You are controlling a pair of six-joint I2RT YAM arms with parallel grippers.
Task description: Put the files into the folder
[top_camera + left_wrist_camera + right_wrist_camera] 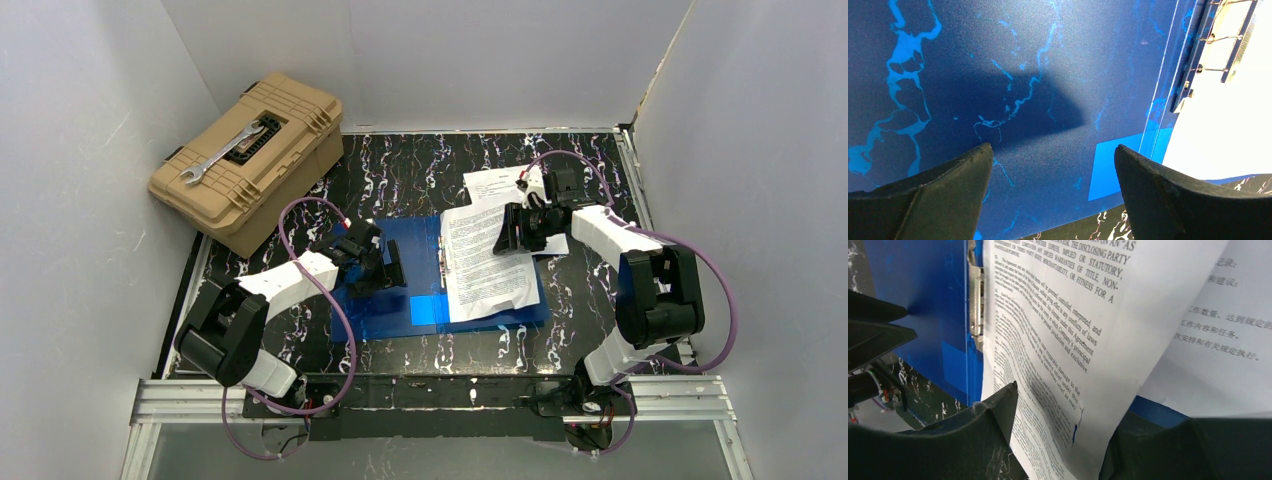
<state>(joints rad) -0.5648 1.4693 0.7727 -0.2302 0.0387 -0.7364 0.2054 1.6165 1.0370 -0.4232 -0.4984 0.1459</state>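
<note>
- The files (480, 265) are white sheets with small black print. The top sheet lies on the right half of the open folder (400, 310), a bit crooked, and its far end pokes past the folder's edge.
- A second sheet (495, 183) lies behind it. It is partly under the top sheet and reaches out onto the black marble table (420, 160).
- The right gripper (515, 230) is over the right side of the top sheet. In the right wrist view its fingers (993, 440) stand apart, and the edge of the top sheet (1058, 330) sits in the gap between them.
- The big print on the top sheet reads "THE DISCLOSING PARTY", "IMPLIED OR STATUTORY", "WARRANTIES OF TITLE, NON-" and "FITNESS FOR A".
- The second sheet (1218, 340) has Chinese writing.
- A metal clip (976, 300) runs down the middle of the folder, just beside the top sheet's left edge.
- The left gripper (385, 262) is over the bare left half of the folder. Its fingers (948, 190) are spread wide and hold nothing.
- A lighter blue square (1113, 170) shows near the folder's middle fold.
- A tan toolbox (250, 170) sits in the far left corner, well apart from the folder, with a wrench (222, 155) on its lid.
</note>
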